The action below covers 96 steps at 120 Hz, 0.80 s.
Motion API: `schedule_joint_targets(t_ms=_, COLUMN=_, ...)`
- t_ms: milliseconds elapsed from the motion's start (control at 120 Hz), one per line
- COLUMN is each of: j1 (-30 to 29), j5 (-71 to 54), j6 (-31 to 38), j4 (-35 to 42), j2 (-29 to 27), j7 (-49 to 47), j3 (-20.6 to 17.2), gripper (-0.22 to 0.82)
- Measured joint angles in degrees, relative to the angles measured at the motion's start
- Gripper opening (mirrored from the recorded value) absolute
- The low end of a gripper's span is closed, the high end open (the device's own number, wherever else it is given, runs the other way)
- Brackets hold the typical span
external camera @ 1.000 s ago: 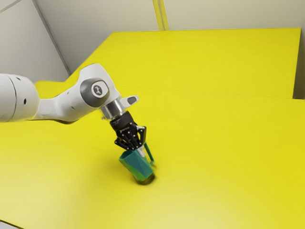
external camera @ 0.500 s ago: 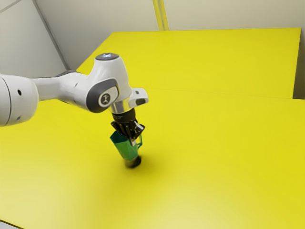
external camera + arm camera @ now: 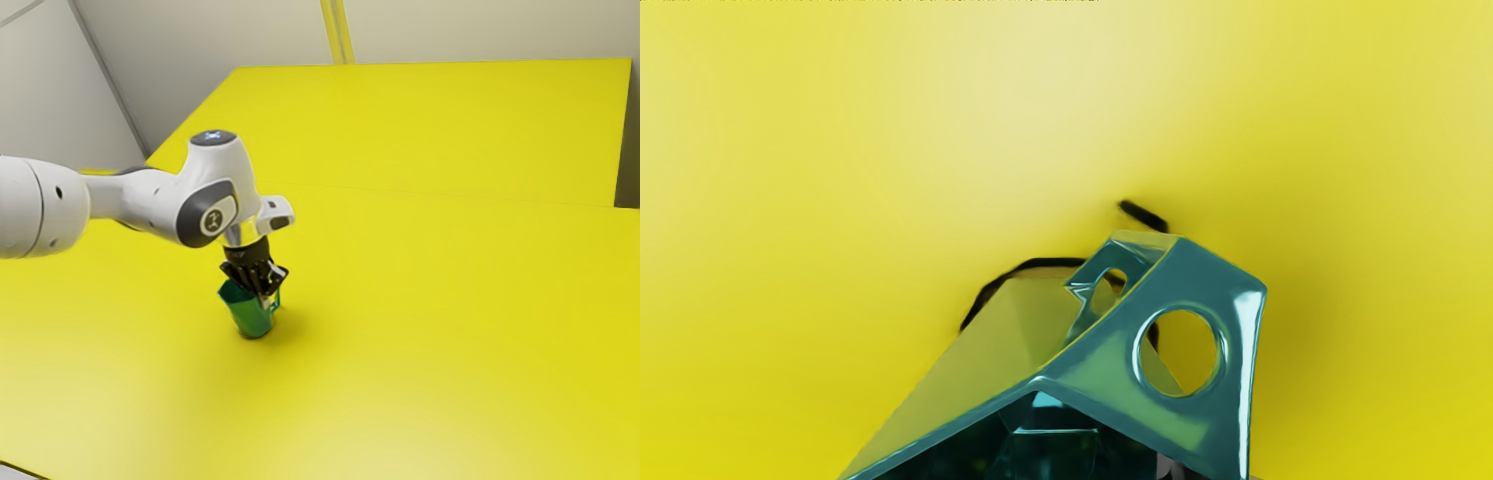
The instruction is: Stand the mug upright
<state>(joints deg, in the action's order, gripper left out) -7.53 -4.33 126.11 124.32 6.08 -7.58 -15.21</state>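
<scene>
My gripper [image 3: 265, 295] points down at the green mug [image 3: 250, 312] in the exterior view, shut on its wall on the handle side. The mug stands nearly upright, its mouth up and leaning slightly toward the exterior view's left, its handle toward the right. Whether its base touches the table cannot be told. In the wrist view the teal, see-through mug [image 3: 1073, 393] shows its dark inside and its angular handle with a round hole. Part of my gripper [image 3: 1171, 469] shows beside the rim at the bottom edge, mostly hidden by the mug.
The yellow table [image 3: 430, 330] stretches around the mug on all sides. Farther back is a raised-looking yellow surface [image 3: 430, 125] against a pale wall [image 3: 480, 30]. The arm comes in from the exterior view's left.
The mug has moved with my hand toward the exterior view's left and away from the front. It has swung from a strong tilt to nearly upright as my hand turned.
</scene>
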Motion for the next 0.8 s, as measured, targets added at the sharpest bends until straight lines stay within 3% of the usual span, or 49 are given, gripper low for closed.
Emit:
schedule_joint_targets(t_ms=117, j1=-0.5, j5=-0.1, j6=1.0, j4=0.5, j2=0.3, j7=-0.2, j3=0.0, gripper=-0.18)
schedule_joint_targets(t_ms=308, j1=-0.5, j5=0.2, j6=0.4, j4=0.4, j2=-1.6, j7=0.0, j3=0.0, gripper=0.23)
schedule_joint_targets(t_ms=442, j1=-0.6, j5=0.2, j6=-1.1, j4=-0.1, j2=-4.8, j7=0.1, j3=0.0, gripper=0.4)
schedule_joint_targets(t_ms=600, j1=-0.9, j5=0.4, j6=-3.4, j4=-2.5, j2=-8.9, j7=0.2, j3=-0.4, gripper=0.51)
schedule_joint_targets(t_ms=800, j1=0.2, j5=0.0, j6=-10.3, j4=-13.7, j2=-9.9, j7=0.2, j3=-0.4, gripper=0.57)
